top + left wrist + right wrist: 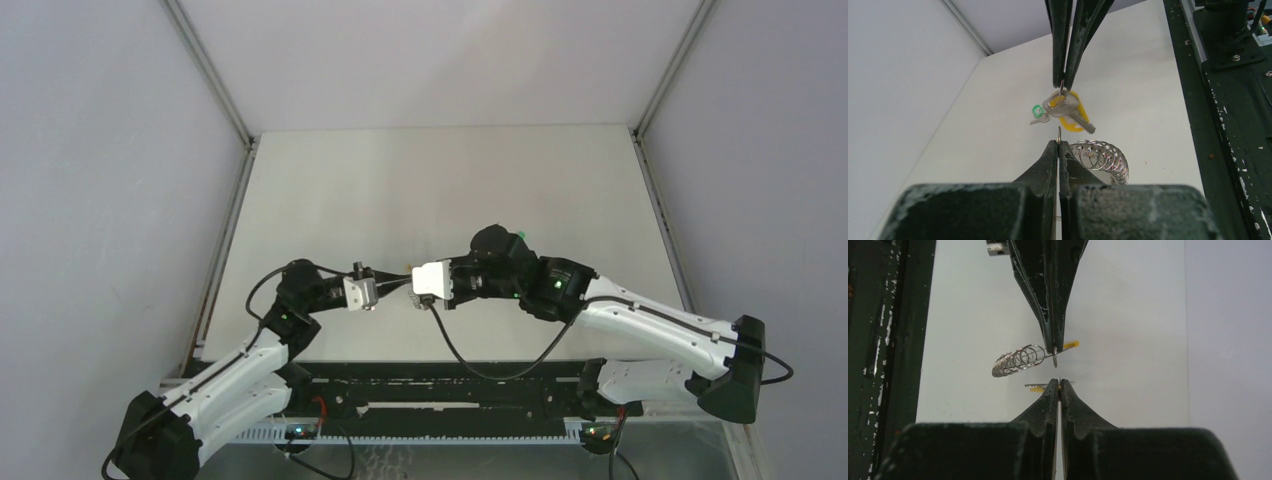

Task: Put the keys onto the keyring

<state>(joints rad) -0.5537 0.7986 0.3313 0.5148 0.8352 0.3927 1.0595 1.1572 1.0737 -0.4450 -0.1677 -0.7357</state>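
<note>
You are working in a pale, bare booth. Plain grey-white walls [100, 150] are standing around a matte white table [440, 180]. Slim aluminium posts [215, 80] are running up from its far corners. A black slotted rail [450, 385], its paint chipping in the wrist views, is lying along the near edge.

Over the middle of that table your left gripper [1058, 147] and right gripper [1059, 385] are facing tip to tip, just apart.

The left gripper is pinching a thin wire end of the grey metallic keyring [1103, 157]. The keyring is showing here as a coil of wire loops trailing beside the fingertips.

The right gripper is pressing its fingers together on a sliver of metal at one of the two tiny grey metal keys [1064, 106]. The orange-headed key [1057, 101] is sitting right at its tips, and the green-headed key [1037, 111] is lying on the table, well away.

A yellow-orange loop [1068, 125] is showing right behind the orange-headed key. You cannot tell whether it is joining the coil.
</note>
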